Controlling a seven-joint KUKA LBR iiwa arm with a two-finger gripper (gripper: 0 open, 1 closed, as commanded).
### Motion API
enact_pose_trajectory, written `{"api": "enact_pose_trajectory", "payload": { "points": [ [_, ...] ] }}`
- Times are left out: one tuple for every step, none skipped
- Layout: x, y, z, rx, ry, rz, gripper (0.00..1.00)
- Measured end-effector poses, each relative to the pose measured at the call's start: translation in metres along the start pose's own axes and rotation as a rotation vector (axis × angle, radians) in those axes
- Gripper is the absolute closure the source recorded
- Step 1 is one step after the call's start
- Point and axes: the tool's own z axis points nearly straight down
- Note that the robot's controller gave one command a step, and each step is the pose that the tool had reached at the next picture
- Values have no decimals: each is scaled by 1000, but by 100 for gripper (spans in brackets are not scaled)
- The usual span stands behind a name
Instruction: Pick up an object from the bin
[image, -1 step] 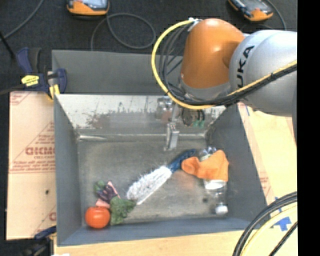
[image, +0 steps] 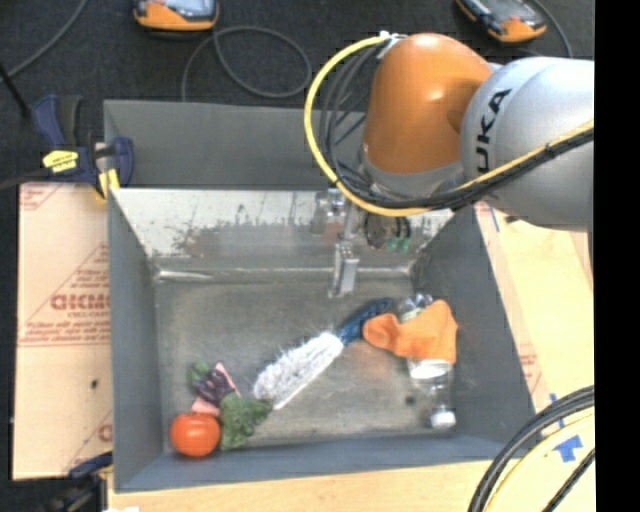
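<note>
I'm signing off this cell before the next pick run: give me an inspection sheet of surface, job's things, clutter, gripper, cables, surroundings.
Surface: grey bin floor, scuffed, bare at the back.
Job's things: white brush with blue handle mid-floor; orange cloth right; red tomato, green piece, pink piece front left.
Clutter: clear plastic bottle under the cloth, sticking out at its front and back.
Gripper: gripper above the back floor, nothing seen in it.
Cables: yellow cable loops round the orange wrist cover.
Surroundings: orange-and-blue items on dark floor behind the bin.
</note>
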Motion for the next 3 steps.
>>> {"api": "enact_pose_trajectory", "payload": {
  "points": [
    [19,-9,36,1,-7,-15,0],
    [61,-9,77,1,1,-161,0],
    [59,-11,124,3,-11,-378,0]
  ]
}}
